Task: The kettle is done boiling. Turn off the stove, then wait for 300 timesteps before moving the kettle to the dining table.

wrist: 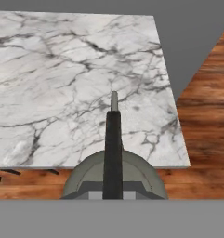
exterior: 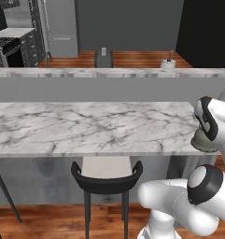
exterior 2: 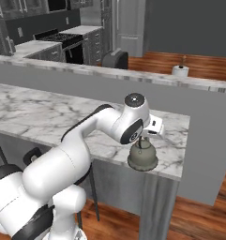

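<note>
Grey-beige metal, dull and smooth: the kettle hangs from my gripper at the near corner of the dining table, close to the front edge and to the end where the marble stops. From the right base view its base seems to hang just above the slab. In my hand view the round body is directly under me, and part of it reaches out over the table edge, with wooden floor behind it.

My gripper is right over the top of the kettle, where the thin dark handle arches. The fingers hold the handle.

I judge the kettle to be stiff and not fragile, but rather heavy if water is inside, and perhaps hot on the body. The round metal sides are slippery for two fingers, so the handle is the right place to hold, at its highest middle point, where the load hangs straight down. Held off the middle, it would probably tilt and swing.

The stove is far behind, well apart from here.
</note>
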